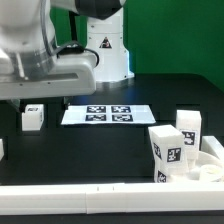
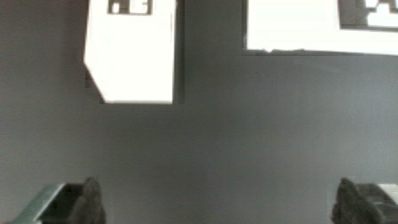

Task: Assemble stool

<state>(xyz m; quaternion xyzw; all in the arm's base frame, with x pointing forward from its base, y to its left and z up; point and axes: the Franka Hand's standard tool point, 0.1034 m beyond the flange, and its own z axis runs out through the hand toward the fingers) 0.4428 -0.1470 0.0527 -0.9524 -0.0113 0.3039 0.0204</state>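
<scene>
A small white stool leg [image 1: 32, 117] with a square tag lies on the black table at the exterior view's left, below my arm [image 1: 40, 55]. In the wrist view this leg [image 2: 134, 55] lies ahead of my gripper [image 2: 222, 205], which is open and empty over bare table, its two dark fingertips [image 2: 71, 203] wide apart. Two more tagged legs [image 1: 165, 152] [image 1: 189, 128] stand upright at the exterior view's right. The round seat [image 1: 207, 166] lies under them, partly hidden behind the front leg.
The marker board [image 1: 108, 114] lies flat in the middle of the table; its corner shows in the wrist view [image 2: 329, 25]. A white rim [image 1: 90, 200] runs along the front. Another white piece [image 1: 2, 148] shows at the left edge.
</scene>
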